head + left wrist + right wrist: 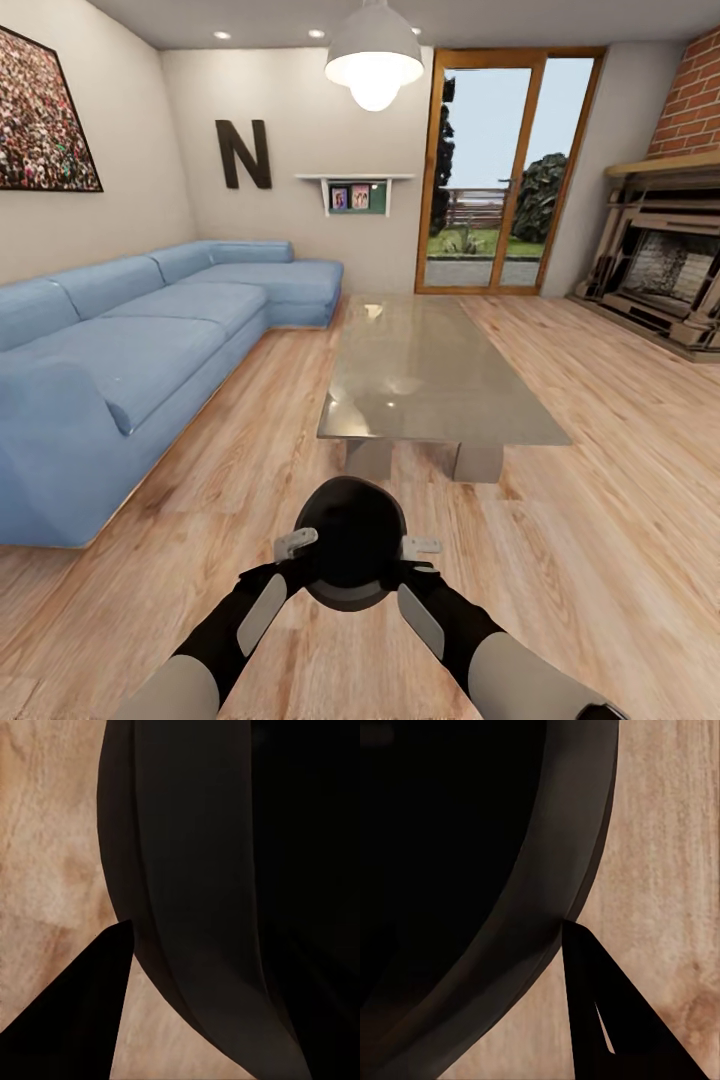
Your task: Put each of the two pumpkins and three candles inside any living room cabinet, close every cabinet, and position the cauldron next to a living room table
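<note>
The black cauldron (350, 540) sits between my two grippers, over the wooden floor just short of the near end of the glass-topped table (430, 375). My left gripper (297, 556) grips its rim on the left side and my right gripper (412, 558) grips the right side. The left wrist view is close on the cauldron's rolled rim (187, 907), with one dark finger (67, 1020) outside it. The right wrist view likewise has the rim (562, 870) and a finger (600, 1012). Pumpkins, candles and cabinet are out of view.
A long blue corner sofa (120, 350) runs along the left wall. A stone fireplace (665, 270) stands at the right under brick. A glass door (500, 170) is at the back. Bare wooden floor (620, 480) lies on both sides of the table.
</note>
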